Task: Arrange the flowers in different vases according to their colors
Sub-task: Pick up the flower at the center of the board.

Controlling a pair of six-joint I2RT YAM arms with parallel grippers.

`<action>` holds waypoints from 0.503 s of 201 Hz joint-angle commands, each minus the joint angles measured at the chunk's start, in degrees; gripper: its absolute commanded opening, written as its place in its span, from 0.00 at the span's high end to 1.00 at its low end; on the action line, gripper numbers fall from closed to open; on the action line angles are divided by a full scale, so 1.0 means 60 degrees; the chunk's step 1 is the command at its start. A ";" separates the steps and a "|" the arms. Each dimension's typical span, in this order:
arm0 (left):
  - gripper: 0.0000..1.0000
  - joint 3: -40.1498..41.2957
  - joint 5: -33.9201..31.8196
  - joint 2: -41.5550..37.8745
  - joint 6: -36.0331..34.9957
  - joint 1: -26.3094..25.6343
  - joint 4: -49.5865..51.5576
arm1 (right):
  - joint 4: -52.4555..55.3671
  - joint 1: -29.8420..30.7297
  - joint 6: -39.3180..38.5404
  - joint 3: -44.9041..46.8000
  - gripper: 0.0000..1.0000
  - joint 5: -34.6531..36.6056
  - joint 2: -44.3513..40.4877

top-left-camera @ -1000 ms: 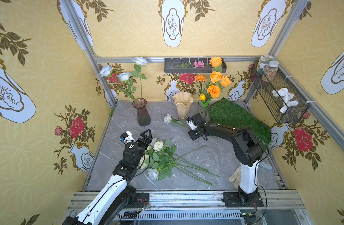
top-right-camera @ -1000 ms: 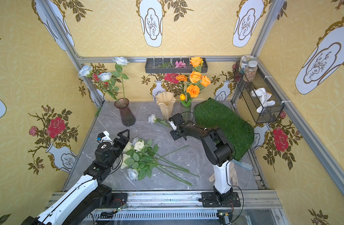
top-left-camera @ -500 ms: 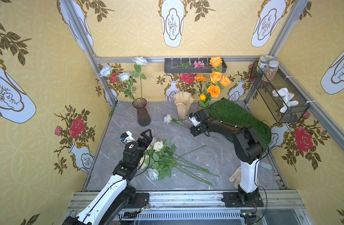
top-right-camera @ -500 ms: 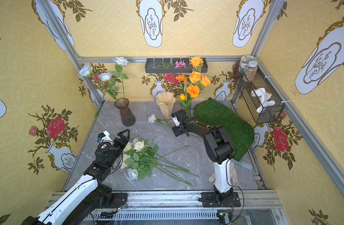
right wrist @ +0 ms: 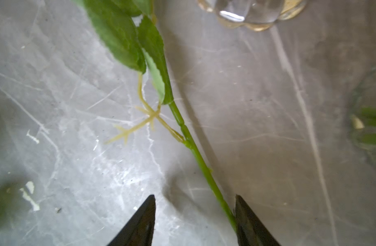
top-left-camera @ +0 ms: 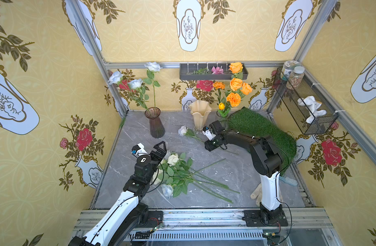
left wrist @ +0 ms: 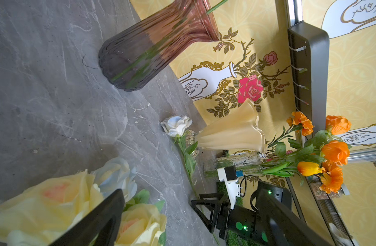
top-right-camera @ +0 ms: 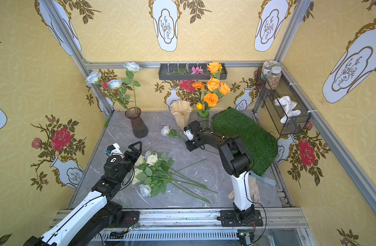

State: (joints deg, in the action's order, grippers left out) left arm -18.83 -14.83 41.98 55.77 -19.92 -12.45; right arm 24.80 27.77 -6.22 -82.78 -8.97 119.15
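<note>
Three vases: the purple vase (top-left-camera: 154, 123), cream vase (top-left-camera: 200, 115) and clear vase (top-left-camera: 222, 117) are stood upright at the back of the counter (top-left-camera: 140, 136). Pale roses (top-left-camera: 136, 83) are held in the purple one and orange flowers (top-left-camera: 234, 93) in the clear one. No flower is seen in the cream one.
Single rose: a white rose (top-left-camera: 182, 130) is laid flat on the counter, its bloom just beside the cream vase's foot and its stem (right wrist: 202, 164) run back between the right fingers.
Right fingers: the right fingers (right wrist: 251, 223) are spread low over the counter. The stem is touched by one finger only and nothing is pinched yet.
Left fingers: the left fingers (top-left-camera: 161, 147) are spread wide above the bunch (top-left-camera: 174, 172) of cream and pale roses, and nothing is held.
Grip risk: the stem is placed off-centre, so it could be rolled out or nipped at the very tip when the gap is closed. The fingertips could also be scraped on the counter.
Lift risk: the cream vase and clear vase could be knocked by the bloom or leaves if the rose is swung up so near them.
Sorting risk: the rose's shade, cream or blue-white, cannot be told surely, so the wrong vase could be chosen.
Bunch risk: the stems are crossed, so several could be dragged up together.
</note>
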 commanded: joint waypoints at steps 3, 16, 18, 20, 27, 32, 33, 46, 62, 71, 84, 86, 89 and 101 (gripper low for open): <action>0.00 0.0104 0.0024 -0.0080 0.0007 0.0003 -0.0346 | 0.0733 0.0299 0.0106 -0.0044 0.46 -0.0196 -0.0063; 0.00 0.0109 0.0024 -0.0118 0.0035 -0.0003 -0.0349 | 0.0862 0.0542 0.0157 0.0067 0.47 -0.0083 -0.0210; 0.00 0.0118 0.0021 -0.0124 0.0036 0.0003 -0.0337 | 0.0873 0.0583 0.0157 0.0100 0.47 -0.0067 -0.0240; 0.00 0.0120 0.0024 -0.0136 0.0036 -0.0003 -0.0330 | 0.0854 0.0626 0.0157 0.0112 0.47 -0.0031 -0.0273; 0.00 0.0134 0.0025 -0.0175 0.0036 0.0001 -0.0317 | 0.0835 0.0739 0.0157 0.0236 0.47 0.0100 -0.0369; 0.00 0.0145 0.0025 -0.0195 0.0047 0.0008 -0.0324 | 0.0818 0.0786 0.0149 0.0306 0.47 0.0202 -0.0413; 0.00 0.0148 0.0025 -0.0204 0.0049 0.0002 -0.0311 | 0.0811 0.0796 0.0146 0.0313 0.47 0.0212 -0.0424; 0.00 0.0191 0.0025 -0.0292 0.0075 0.0001 -0.0279 | 0.0828 0.0793 0.0170 0.0356 0.47 0.0405 -0.0551; 0.00 0.0219 0.0014 -0.0385 0.0084 -0.0002 -0.0240 | 0.0809 0.0681 0.0163 0.0357 0.47 0.0414 -0.0676; 0.00 0.0226 0.0026 -0.0417 0.0095 -0.0001 -0.0238 | 0.0828 0.0633 0.0133 0.0343 0.47 0.0412 -0.0698; 0.00 0.0240 0.0011 -0.0447 0.0095 0.0001 -0.0232 | 0.0870 0.0536 0.0062 0.0237 0.47 0.0361 -0.0663; 0.00 0.0239 -0.0008 -0.0441 0.0095 0.0008 -0.0227 | 0.0883 0.0526 0.0046 0.0227 0.47 0.0348 -0.0664; 0.00 0.0240 -0.0008 -0.0436 0.0095 0.0008 -0.0238 | 0.0889 0.0515 0.0024 0.0199 0.47 0.0328 -0.0639; 0.00 0.0226 0.0007 -0.0426 0.0095 -0.0003 -0.0247 | 0.1009 0.0498 -0.0086 0.0059 0.47 0.0303 -0.0479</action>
State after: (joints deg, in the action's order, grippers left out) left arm -17.87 -14.83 39.44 56.18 -19.92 -12.40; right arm 29.74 30.79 -5.82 -81.10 -7.14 115.59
